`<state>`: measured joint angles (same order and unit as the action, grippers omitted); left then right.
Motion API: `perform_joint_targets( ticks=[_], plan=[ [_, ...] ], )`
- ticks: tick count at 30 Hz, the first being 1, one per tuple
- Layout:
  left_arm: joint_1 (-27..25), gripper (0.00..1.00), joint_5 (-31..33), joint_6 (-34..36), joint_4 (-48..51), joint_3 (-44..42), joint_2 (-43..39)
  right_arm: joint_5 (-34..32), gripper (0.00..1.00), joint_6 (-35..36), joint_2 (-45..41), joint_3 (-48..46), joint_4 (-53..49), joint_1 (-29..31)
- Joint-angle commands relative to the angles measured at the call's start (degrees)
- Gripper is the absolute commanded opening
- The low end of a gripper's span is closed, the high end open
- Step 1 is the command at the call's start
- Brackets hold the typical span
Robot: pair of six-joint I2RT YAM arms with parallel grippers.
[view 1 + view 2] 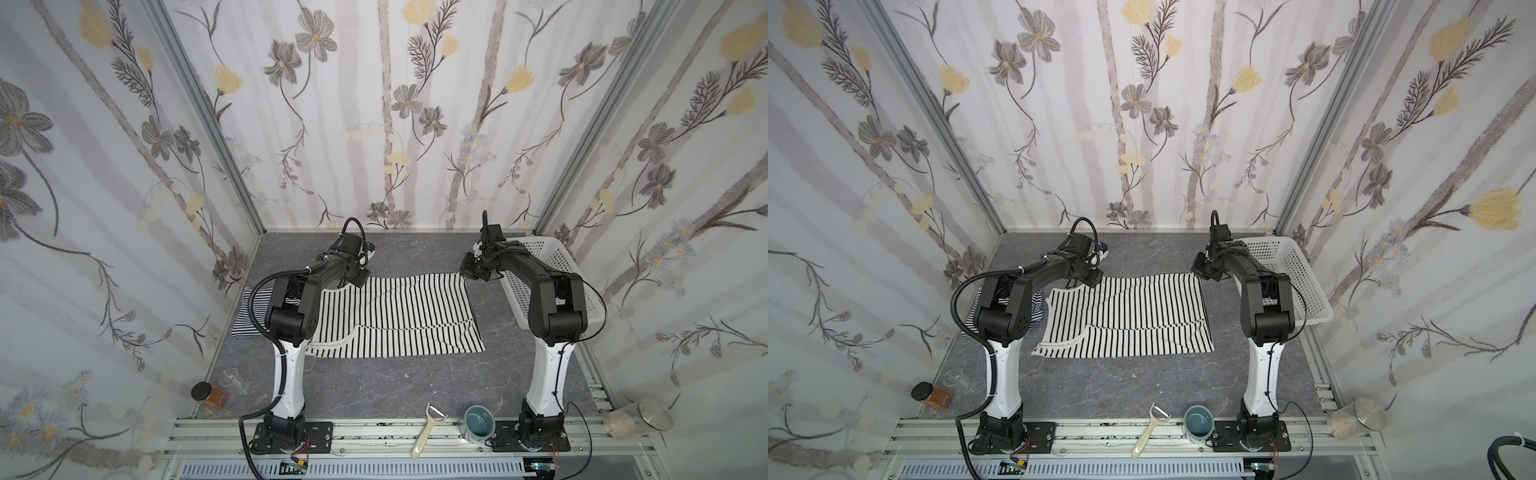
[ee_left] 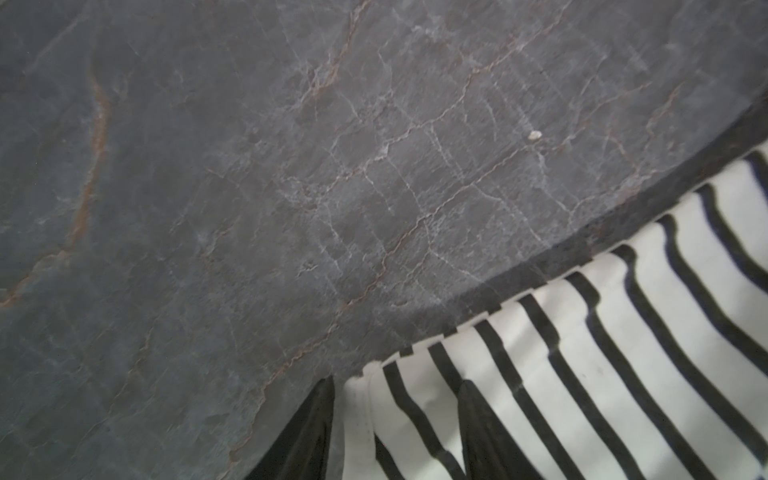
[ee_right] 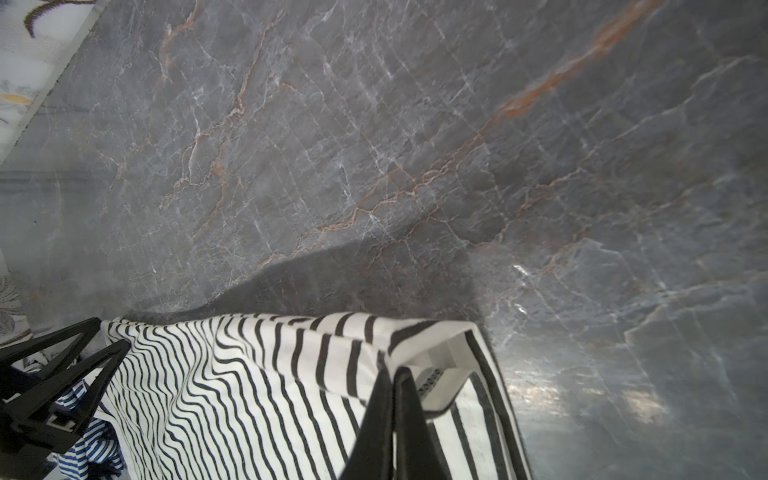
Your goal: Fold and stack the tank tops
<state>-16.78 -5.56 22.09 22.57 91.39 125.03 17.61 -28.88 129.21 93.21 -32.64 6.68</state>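
My right end effector (image 3: pixel 392 372) is clenched on the white tank top with black stripes (image 1: pixel 407 320), pinching its corner at 1 o'clock, where the hem lifts slightly off the grey tabletop (image 1: pixel 395 386) and folds over at my fingertips. The rest of that top lies spread flat in the middle of the tabletop in both top views. My left end effector (image 2: pixel 397 380) sits at the top's 11 o'clock corner, released: its 2 fingers (image 2: pixel 307 432) stand apart, with the white trim lying between them. The navy-and-white tank top (image 1: pixel 249 309) is bunched at 9 o'clock of the spread one, partly under my left arm. The white basket (image 1: pixel 557 259) stands at 2 o'clock, just beyond my right wrist.
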Motion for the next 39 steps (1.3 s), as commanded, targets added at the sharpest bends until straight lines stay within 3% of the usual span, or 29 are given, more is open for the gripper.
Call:
perform_joint_targets(
  ticks=[1,7,13,16,29,39],
  plan=[
    [0.08,0.48,-0.42,0.24,-0.16,1.28,0.94,-0.02,0.00,0.37,-1.49,-1.28,2.77,-0.17],
    [0.14,0.39,-2.36,0.72,-0.24,1.95,1.58,0.73,0.00,0.63,-2.90,-3.41,3.51,-0.26],
    [0.08,0.08,-5.39,0.61,-0.16,1.56,0.64,1.03,0.00,0.70,-3.39,-4.42,3.86,-0.43],
    [0.19,0.02,-7.80,0.25,-0.17,-0.15,-1.68,1.13,0.00,0.97,-4.58,-5.43,4.06,-0.44],
    [0.19,0.00,-10.24,1.19,-0.24,-12.68,-15.23,6.17,0.00,1.33,-16.53,-21.05,11.26,-1.38],
    [0.10,0.02,-11.45,1.56,-0.58,-25.67,-24.11,5.51,0.00,2.55,-25.04,-34.22,13.95,-2.41]
  ],
)
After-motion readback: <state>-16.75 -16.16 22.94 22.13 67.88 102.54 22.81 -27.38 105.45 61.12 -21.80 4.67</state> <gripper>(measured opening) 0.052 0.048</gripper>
